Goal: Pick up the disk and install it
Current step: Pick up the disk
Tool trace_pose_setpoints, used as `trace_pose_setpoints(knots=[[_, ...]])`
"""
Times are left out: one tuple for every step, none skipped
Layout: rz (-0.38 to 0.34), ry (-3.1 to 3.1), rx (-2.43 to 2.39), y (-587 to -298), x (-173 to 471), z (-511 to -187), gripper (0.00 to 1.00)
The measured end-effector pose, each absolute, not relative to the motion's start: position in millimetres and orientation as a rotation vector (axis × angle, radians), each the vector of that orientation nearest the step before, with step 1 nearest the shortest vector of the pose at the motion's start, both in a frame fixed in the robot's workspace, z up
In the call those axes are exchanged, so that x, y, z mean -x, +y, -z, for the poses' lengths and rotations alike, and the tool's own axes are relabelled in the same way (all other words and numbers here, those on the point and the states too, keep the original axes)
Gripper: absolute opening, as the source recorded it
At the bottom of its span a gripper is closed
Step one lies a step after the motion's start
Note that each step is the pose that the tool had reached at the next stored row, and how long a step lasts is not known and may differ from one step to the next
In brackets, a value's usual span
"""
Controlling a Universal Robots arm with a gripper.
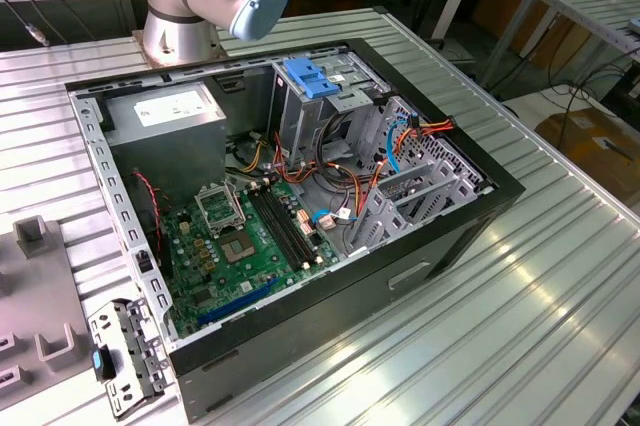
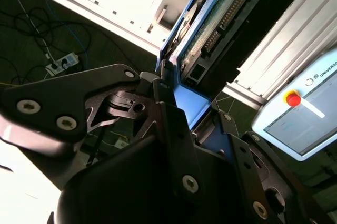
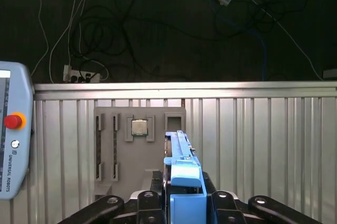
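The disk (image 3: 179, 153) stands edge-on between my gripper's (image 3: 184, 205) black fingers (image 3: 149, 203), its bright blue carrier rail facing the first wrist view. In the second wrist view the disk (image 2: 210, 29) shows its green circuit board side and a blue rail, and the gripper (image 2: 181, 95) is shut on its near end. The disk is held clear above a ribbed metal table (image 3: 263, 140). In the exterior view the open computer case (image 1: 440, 236) lies on its side, with the tall metal drive cage (image 1: 300, 121) and its blue latch (image 1: 310, 78) at the back.
A grey fixture plate (image 3: 105, 145) carrying a small square chip (image 3: 139, 127) lies on the table beyond the disk. A teach pendant (image 3: 13, 134) sits beside it. The arm's base (image 1: 175, 21) stands behind the case. Cables (image 1: 345, 181) and a motherboard (image 1: 245, 241) fill the case.
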State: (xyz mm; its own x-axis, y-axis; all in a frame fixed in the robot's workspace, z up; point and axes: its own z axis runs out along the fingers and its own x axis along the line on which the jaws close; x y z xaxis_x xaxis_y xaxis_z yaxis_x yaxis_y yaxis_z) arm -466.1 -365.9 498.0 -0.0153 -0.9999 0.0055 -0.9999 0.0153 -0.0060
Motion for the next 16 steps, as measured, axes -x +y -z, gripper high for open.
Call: trace_pose_setpoints(knots=[[0.013, 2.238, 2.204, -365.8, 464.8, -498.0, 0.37], [0.013, 2.238, 2.204, -365.8, 463.2, -498.0, 0.37], [0.012, 2.238, 2.204, -365.8, 460.0, -498.0, 0.37], [0.012, 2.239, 2.204, -365.8, 456.9, -497.9, 0.37], [0.012, 2.239, 2.204, -365.8, 454.9, -497.9, 0.37], [0.011, 2.239, 2.205, -365.8, 452.1, -497.9, 0.37], [0.011, 2.239, 2.205, -365.8, 449.9, -498.0, 0.37], [0.011, 2.239, 2.205, -365.8, 447.6, -498.0, 0.37], [0.011, 2.239, 2.205, -365.8, 446.0, -498.0, 0.37], [0.011, 2.239, 2.205, -365.8, 444.8, -497.9, 0.37], [0.011, 2.239, 2.205, -365.8, 443.7, -497.9, 0.37], [0.01, 2.239, 2.205, -365.9, 441.7, -497.9, 0.37], [0.01, 2.239, 2.205, -365.9, 440.3, -498.0, 0.37], [0.01, 2.239, 2.205, -365.9, 438.5, -498.0, 0.37], [0.01, 2.24, 2.205, -365.9, 436.0, -498.0, 0.37], [0.009, 2.24, 2.206, -365.9, 433.7, -498.0, 0.37]])
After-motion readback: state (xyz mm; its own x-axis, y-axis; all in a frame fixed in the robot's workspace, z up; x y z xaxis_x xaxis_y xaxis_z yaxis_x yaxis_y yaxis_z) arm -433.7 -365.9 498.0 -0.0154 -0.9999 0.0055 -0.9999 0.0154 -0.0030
